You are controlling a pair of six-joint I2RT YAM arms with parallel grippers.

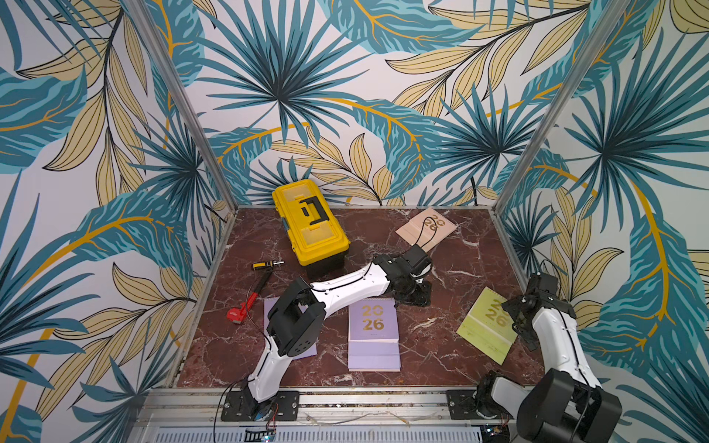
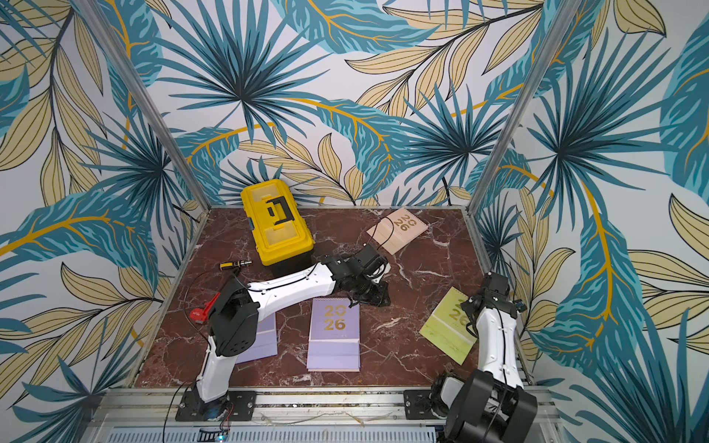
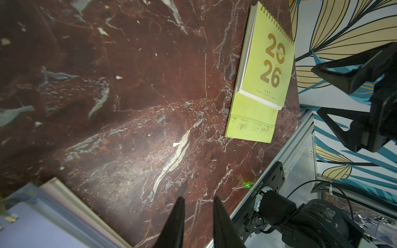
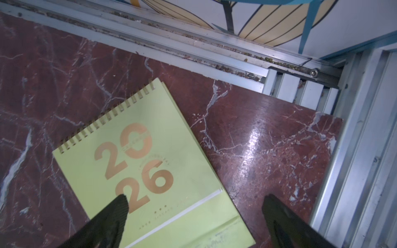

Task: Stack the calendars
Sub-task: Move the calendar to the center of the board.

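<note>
Top views, stack: lilac cover up, centre front of the surface, squared to the front edge, apparently as the base for the rest; layer count unclear.
Top views, loose calendars: lilac flat under the left arm, just beside the stack; peach far back, askew; green near the right edge, askew; none on the stack yet.
Top views, bystanders: toolbox shut, back left, screwdriver beside it; outside the task.
Left wrist, left jaws: nearly together with a narrow gap, nothing between, hanging over bare surface just past the stack's far corner; probably idle.
Right wrist, right jaws: spread wide, empty, one fingertip above the green cover, the other over bare surface beyond its side edge; likely straddling that edge for a side pinch.
Step judged: green pickup about to begin.
</note>
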